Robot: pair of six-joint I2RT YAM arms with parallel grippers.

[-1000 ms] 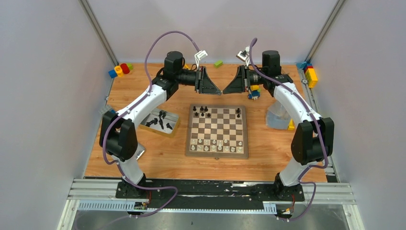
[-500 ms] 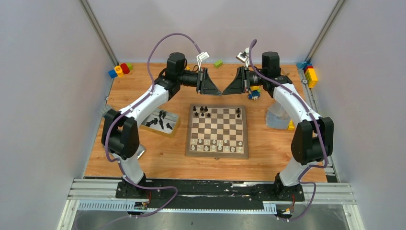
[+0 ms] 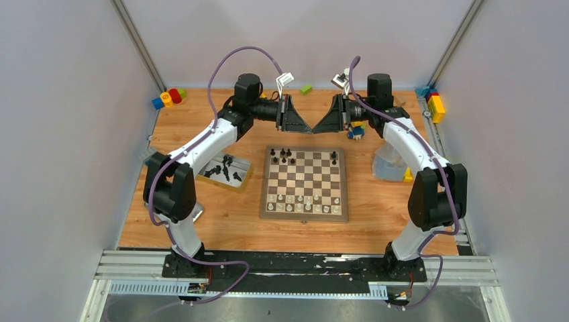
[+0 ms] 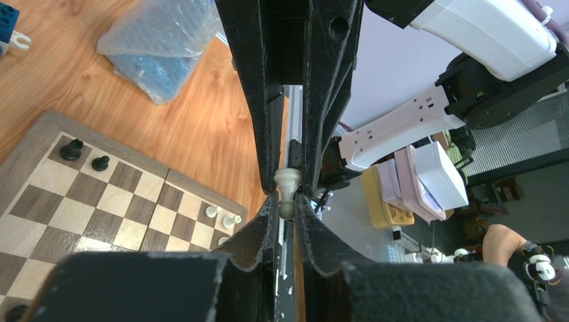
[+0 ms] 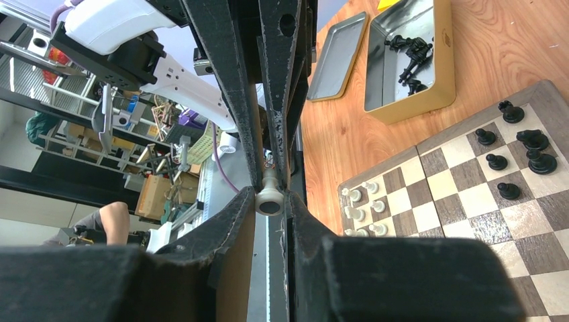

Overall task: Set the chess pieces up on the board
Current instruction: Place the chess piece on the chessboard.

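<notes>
So both my arms are stretched out over the far side of the table, tips meeting nose to nose above the far edge of the flat wooden chessboard with brown and cream checks (image 3: 305, 176). Stuck between them is one small pale white pawn (image 4: 288, 191). My left claw (image 4: 286, 206) is squeezed down on its top end and my right claw (image 5: 270, 201) looks pinched onto it from the other end, so as far as I can see both are clamped on the same pawn, up in the air and well off the board.

On the board itself, a double row of pale pieces (image 3: 302, 200) sits along the near edge. A little cluster of black pieces (image 3: 283, 156) is in the far left corner, with two more black pieces (image 3: 333, 157) near the far right corner.

To the left of the board there's an open metal tin (image 3: 243, 176) with more black figurines (image 3: 225, 168) lying in it, and its flat lid (image 5: 339, 57) beside it.
</notes>
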